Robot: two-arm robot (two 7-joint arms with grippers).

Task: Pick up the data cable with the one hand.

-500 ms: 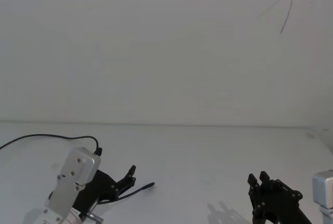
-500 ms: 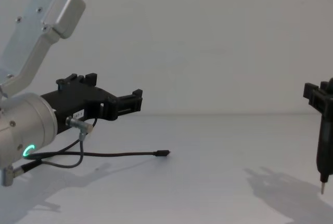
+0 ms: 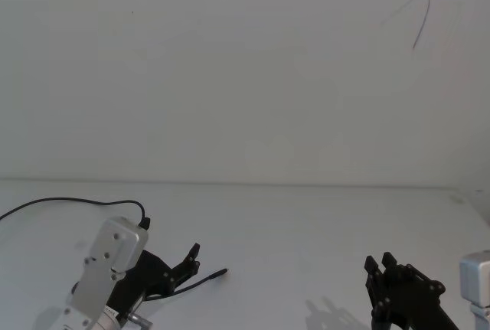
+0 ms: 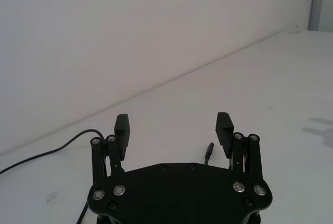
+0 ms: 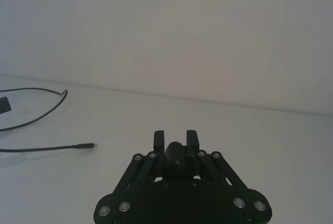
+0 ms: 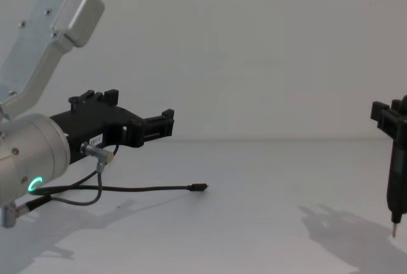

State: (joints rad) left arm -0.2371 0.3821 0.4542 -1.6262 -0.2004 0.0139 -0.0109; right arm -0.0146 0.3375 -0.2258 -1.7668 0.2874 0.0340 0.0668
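Observation:
The data cable lies on the white table, a thin black cord ending in a small plug. My left gripper hovers above the cord, a little behind the plug, open with nothing between its flat fingers. In the left wrist view the plug peeks out just past the gripper's body, between the fingers. My right gripper is parked at the near right, shut on a dark pen-shaped tool.
More black cord curves over the table at the far left. A grey wire with a silver connector hangs from the left wrist. A white wall stands behind the table.
The left arm has not moved. The cable and the right arm have not moved.

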